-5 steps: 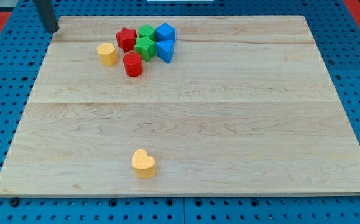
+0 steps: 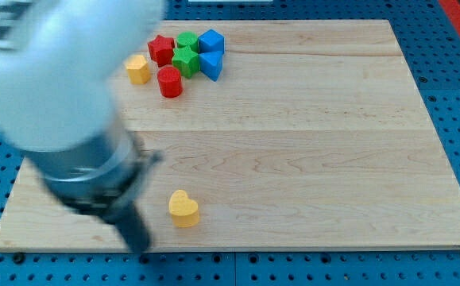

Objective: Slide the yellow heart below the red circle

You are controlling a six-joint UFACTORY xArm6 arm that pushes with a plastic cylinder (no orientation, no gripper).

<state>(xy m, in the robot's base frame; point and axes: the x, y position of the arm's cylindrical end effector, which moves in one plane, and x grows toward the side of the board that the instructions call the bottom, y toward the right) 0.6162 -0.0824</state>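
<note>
The yellow heart (image 2: 183,208) lies near the board's bottom edge, left of centre. The red circle (image 2: 169,82) stands far up the board in the cluster near the view's top. My arm fills the view's left as a large blurred white and dark shape. My tip (image 2: 140,246) is at the board's bottom edge, just left of and slightly below the yellow heart, apart from it.
Near the view's top sit a yellow block (image 2: 138,69), a red star (image 2: 161,49), two green blocks (image 2: 186,57) and two blue blocks (image 2: 210,52), packed close to the red circle. The wooden board (image 2: 309,159) lies on a blue pegboard.
The arm has swept from the board's top left corner down to the bottom left, beside the yellow heart. No block has moved.
</note>
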